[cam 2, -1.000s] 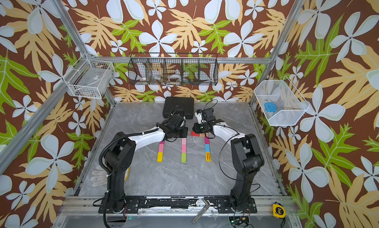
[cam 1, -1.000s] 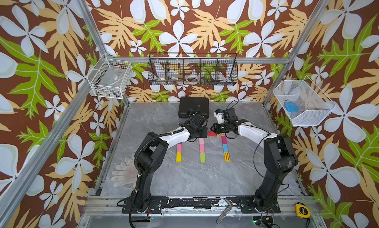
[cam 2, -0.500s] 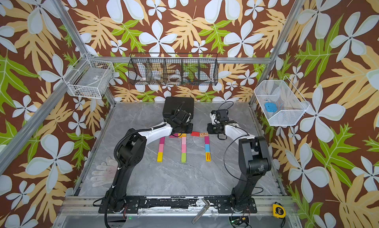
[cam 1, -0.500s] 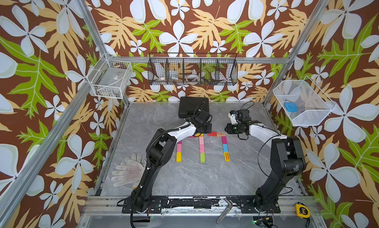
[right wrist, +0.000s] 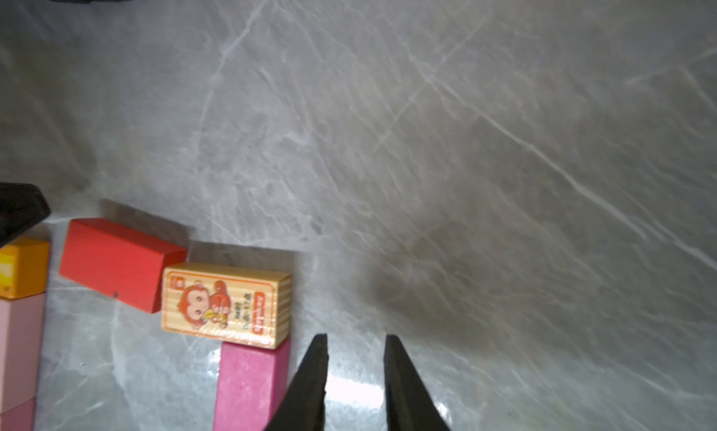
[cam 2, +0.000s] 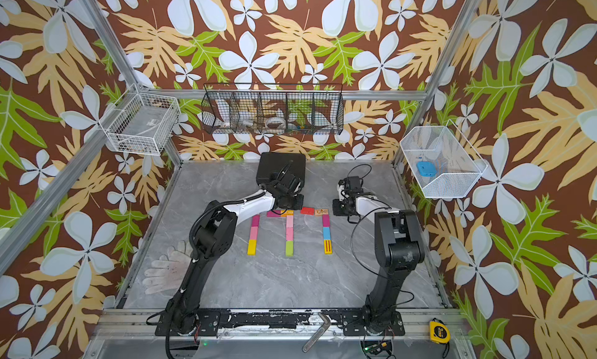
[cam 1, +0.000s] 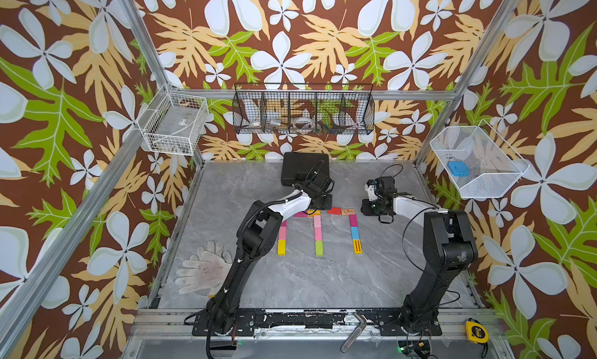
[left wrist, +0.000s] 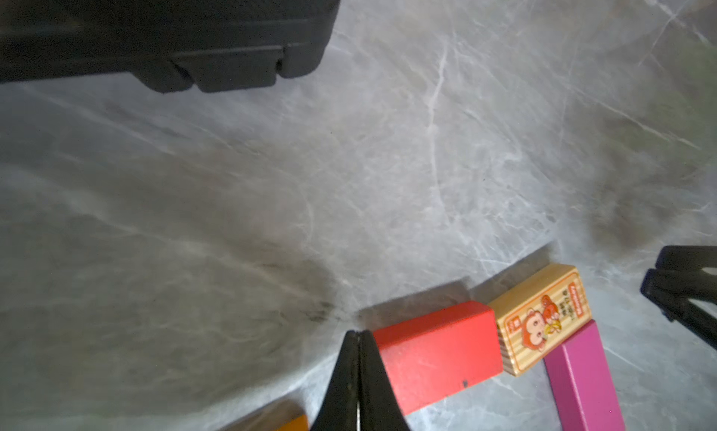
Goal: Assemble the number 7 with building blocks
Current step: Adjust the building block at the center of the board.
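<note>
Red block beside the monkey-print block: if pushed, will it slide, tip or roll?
Lying flat with square edges, the red block should slide, not roll or tip. It looks like rigid painted wood, probably light and sturdy. Its end appears to touch the monkey-print block, so a push that way would likely shift both.

building blocks (cam 1: 318, 226) lie flat: three columns, one top row.
</note>
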Robot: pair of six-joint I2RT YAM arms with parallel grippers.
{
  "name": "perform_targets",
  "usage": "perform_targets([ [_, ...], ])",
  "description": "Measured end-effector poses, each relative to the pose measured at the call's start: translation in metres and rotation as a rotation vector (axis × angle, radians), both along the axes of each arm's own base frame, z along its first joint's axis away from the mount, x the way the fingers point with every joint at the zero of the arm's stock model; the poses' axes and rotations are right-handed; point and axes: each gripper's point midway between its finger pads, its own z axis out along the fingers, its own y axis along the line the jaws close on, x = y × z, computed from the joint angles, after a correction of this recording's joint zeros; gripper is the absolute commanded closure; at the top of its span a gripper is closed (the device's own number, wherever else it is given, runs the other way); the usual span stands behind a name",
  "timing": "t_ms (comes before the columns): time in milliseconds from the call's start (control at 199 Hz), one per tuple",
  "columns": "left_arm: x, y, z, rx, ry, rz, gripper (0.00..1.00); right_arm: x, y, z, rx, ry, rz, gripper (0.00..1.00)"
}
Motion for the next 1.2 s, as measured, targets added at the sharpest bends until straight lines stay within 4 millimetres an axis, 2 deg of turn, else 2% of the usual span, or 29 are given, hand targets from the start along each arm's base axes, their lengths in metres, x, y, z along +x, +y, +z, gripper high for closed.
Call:
perform_targets([
  [456, -0.008, 0.001, -0.012, 0.033, 0.044, -0.045, 0.87, 0.006, -0.002, -0.019, -0.028, 0.031, 0.013, 0.74],
  [747, -0.011, -0.001, -0.012, 0.03, 0.052, -0.062, 0.82, 0.011, -0.002, -0.02, -0.032, 0.017, 0.029, 0.74],
  [1199, -0.011, -0.003, -0.014, 0.016, 0.047, -0.068, 0.82, 0.018, 0.018, -0.02, -0.029, -0.008, 0.091, 0.74],
])
